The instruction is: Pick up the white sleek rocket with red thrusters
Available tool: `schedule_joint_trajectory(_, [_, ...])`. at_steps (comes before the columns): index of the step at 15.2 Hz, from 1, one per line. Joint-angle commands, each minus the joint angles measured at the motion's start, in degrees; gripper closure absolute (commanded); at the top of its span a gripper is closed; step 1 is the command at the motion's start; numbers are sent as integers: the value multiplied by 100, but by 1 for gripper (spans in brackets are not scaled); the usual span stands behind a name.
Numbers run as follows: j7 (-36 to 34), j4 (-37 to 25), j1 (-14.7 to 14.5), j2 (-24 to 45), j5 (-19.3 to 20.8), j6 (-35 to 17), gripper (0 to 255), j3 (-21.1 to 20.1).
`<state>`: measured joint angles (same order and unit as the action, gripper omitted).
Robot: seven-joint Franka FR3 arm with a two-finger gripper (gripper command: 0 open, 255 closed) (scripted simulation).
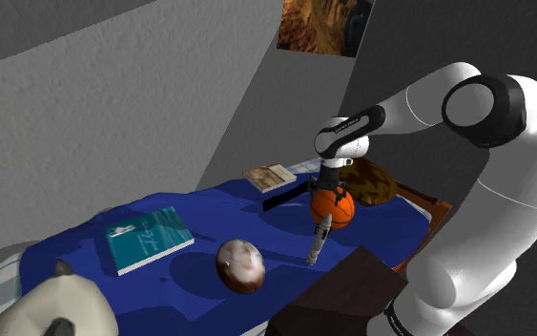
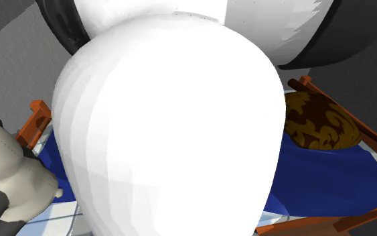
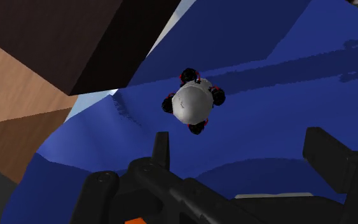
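1. The arm (image 1: 419, 100) reaches out over a blue-covered bed (image 1: 209, 205). Its gripper (image 1: 326, 194) points down near the bed's edge at the shoulder view's right.
2. The fingers (image 3: 161, 149) stand well apart and clasp nothing.
3. The rocket (image 1: 319, 239) is right below the gripper. It is slim and white, nearly upright with a slight lean, and its lower end is by the bed's edge beside a dark box (image 1: 347, 291). I can't tell whether it rests on the bed.
4. From the wrist it shows end-on as a round white body ringed by red-and-black thrusters (image 3: 218, 95). It lies beyond the fingertips and touches neither.
5. An orange basketball (image 1: 340, 206) sits just behind the gripper, and a brown patterned pillow (image 1: 376, 181) lies behind that.
6. Farther along the bed are a mottled ball (image 1: 238, 264) and a teal book (image 1: 147, 239). A tan book (image 1: 270, 177) lies near the wall.
7. A plush toy (image 2: 6, 178) sits at the end of the bed away from the pillow.
8. In the second exterior view the arm's white bulk stands close in front, with the bed behind it.
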<state>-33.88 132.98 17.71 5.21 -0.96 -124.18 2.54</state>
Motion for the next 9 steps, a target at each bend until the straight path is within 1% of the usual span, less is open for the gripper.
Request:
schedule_joint_trajectory(1, [-135, -54, 104, 323, -8, -181, 0, 112])
schedule_joint_trajectory(4, [-312, -178, 223, 774, -56, -393, 0, 241])
schedule_joint_trajectory(9, [-282, -161, 231, 1106, -99, -739, 0, 227])
